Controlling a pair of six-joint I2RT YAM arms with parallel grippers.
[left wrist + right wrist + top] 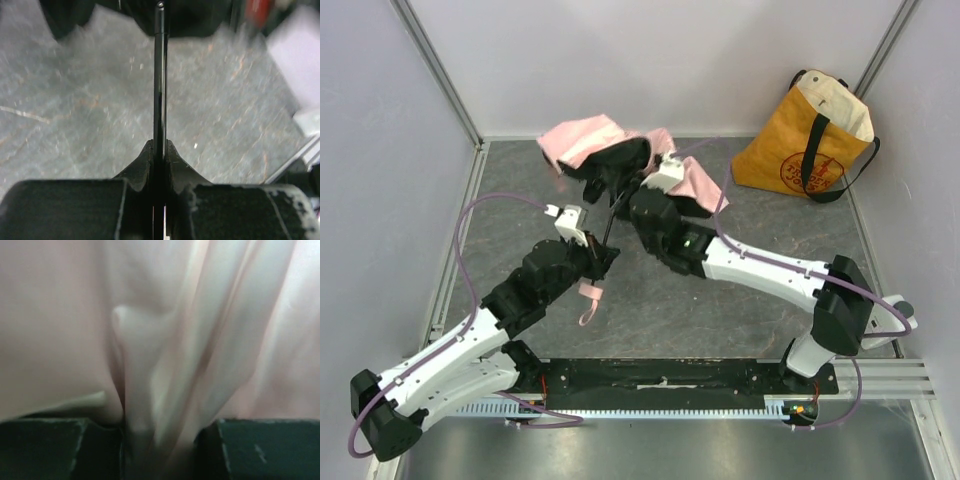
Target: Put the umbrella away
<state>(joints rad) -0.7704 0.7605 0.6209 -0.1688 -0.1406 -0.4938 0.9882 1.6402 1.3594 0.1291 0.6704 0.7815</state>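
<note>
- Nearest, the left gripper (159, 150) is clamped narrow on the thin black shaft (159, 75) of the pale pink fabric folding umbrella (585, 140), held over the table (720, 320).
- Farther, the right gripper (160, 432) pinches bunched canopy (150, 340); I'd gather folds evenly toward the shaft.
- Beyond, the yellow tote bag (790, 150) stands apart.

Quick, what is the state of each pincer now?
Left pincer: closed on the umbrella shaft.
Right pincer: appears closed on the umbrella fabric.
</note>
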